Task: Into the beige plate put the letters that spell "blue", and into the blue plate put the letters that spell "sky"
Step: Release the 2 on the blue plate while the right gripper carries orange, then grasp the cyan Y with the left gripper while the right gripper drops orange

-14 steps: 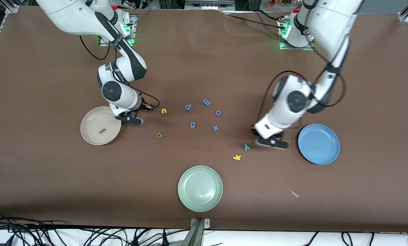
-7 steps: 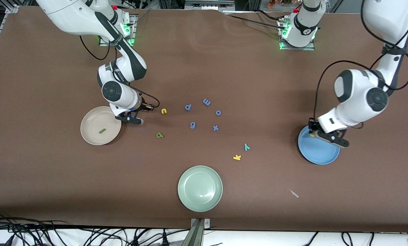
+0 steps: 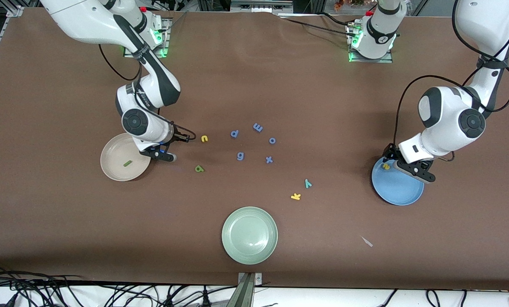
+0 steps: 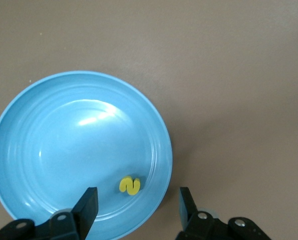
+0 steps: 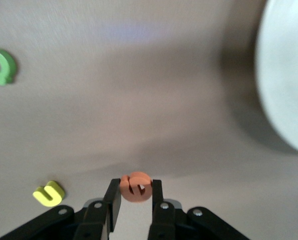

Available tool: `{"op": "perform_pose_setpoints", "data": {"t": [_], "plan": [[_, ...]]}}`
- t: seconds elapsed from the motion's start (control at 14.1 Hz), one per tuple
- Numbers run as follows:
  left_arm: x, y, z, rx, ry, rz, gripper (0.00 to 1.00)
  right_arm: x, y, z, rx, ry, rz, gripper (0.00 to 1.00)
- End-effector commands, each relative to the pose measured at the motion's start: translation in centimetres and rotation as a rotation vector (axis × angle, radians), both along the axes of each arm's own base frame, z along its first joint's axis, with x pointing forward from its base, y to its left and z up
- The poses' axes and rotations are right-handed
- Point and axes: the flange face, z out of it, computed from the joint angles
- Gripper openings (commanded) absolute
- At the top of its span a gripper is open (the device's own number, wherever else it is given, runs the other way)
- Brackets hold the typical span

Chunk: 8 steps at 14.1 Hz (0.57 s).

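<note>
With my left gripper (image 4: 134,210) open over the round sky-blue plate (image 3: 401,192) and the yellow foam s (image 4: 129,185) dropped, my worry is the right gripper (image 5: 133,197), whose jaws pinch the orange foam e (image 5: 135,187) beside the cream-beige plate (image 3: 111,164): released here, it lands on the tabletop.

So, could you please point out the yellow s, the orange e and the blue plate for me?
yellow s (image 4: 129,185), left wrist view, its middle.
orange e (image 5: 135,187), right wrist view, its face between the fingers.
blue plate (image 4: 48,150), left wrist view, bare floor.
</note>
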Motion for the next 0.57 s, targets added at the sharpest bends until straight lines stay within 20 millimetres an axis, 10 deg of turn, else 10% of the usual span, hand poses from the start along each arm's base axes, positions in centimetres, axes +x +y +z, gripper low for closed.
{"op": "perform_pose_setpoints", "data": {"t": [0.0,0.28,0.5], "plan": [[-0.2,-6.3,-0.1,-0.062,0.006,0.025,0.73,2.6,-3.2,1.7,0.002,0.029,0.063,0.26],[0.6,-19.1,-1.1,-0.119,-0.009,0.160,0.73,4.9,-8.8,2.7,0.037,0.041,0.129,0.26],[3.8,-23.2,-2.9,-0.114,-0.041,0.170,0.73,6.0,-11.7,2.0,-0.012,0.030,0.168,0.26]]}}
